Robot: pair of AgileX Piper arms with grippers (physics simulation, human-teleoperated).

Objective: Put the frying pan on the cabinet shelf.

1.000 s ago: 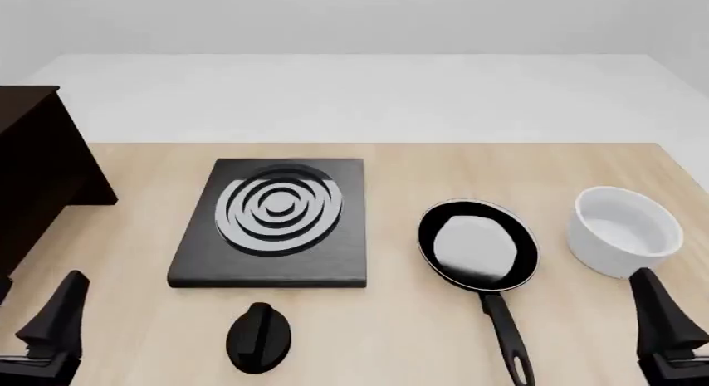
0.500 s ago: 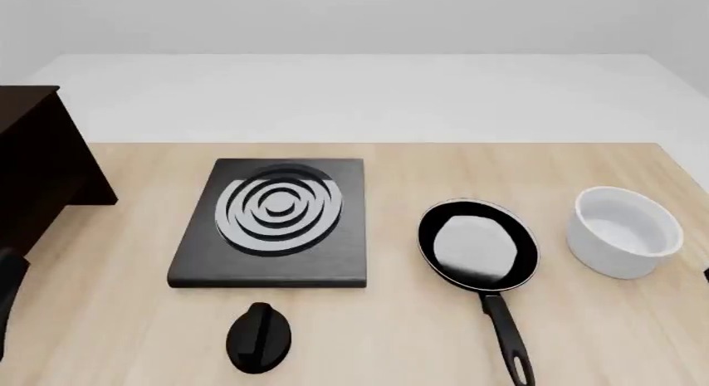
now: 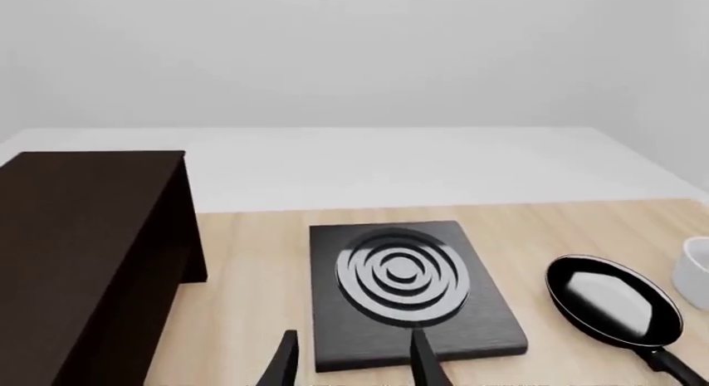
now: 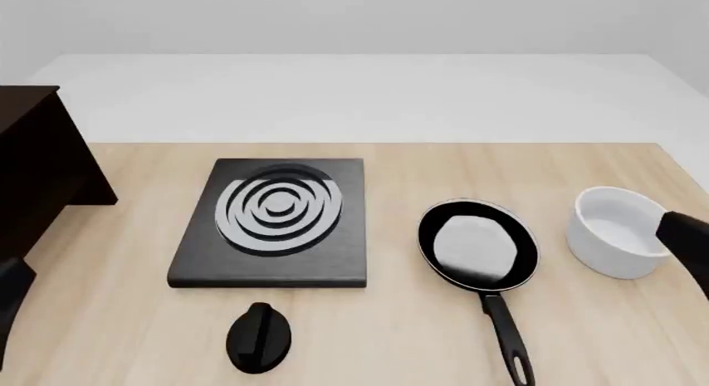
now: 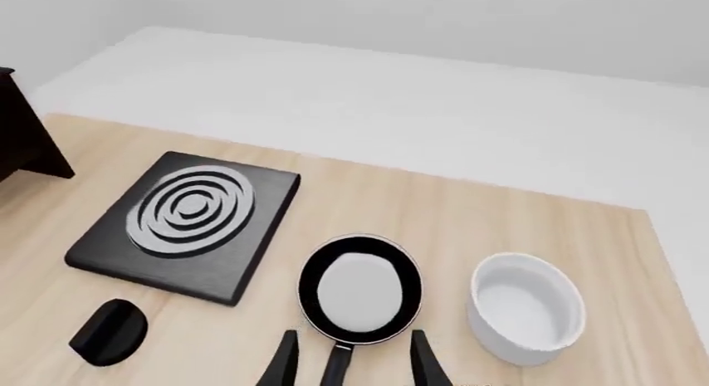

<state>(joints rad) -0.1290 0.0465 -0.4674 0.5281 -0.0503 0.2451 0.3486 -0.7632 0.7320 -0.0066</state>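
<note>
The frying pan point(image 4: 479, 245) lies flat on the wooden table, right of centre, its long handle point(image 4: 506, 336) pointing toward the near edge. The dark cabinet shelf point(image 4: 33, 178) stands at the far left; the left wrist view shows its flat top point(image 3: 89, 236). My left gripper point(image 3: 352, 365) is open and empty, hanging off to the left of the stove plate. My right gripper point(image 5: 352, 361) is also open and sits well above the frying pan point(image 5: 360, 290), its fingers either side of the handle in that view. In the front view only dark arm parts show at the left point(image 4: 9, 299) and right point(image 4: 686, 249) edges.
A black square stove plate point(image 4: 275, 220) with grey rings lies left of the pan. A small black knob point(image 4: 259, 336) sits in front of it. A white bowl point(image 4: 623, 230) stands right of the pan, near the table's right edge.
Both grippers have left the front view's bottom corners. A dark part of the right arm now shows at the right edge by the bowl. The pan has not moved.
</note>
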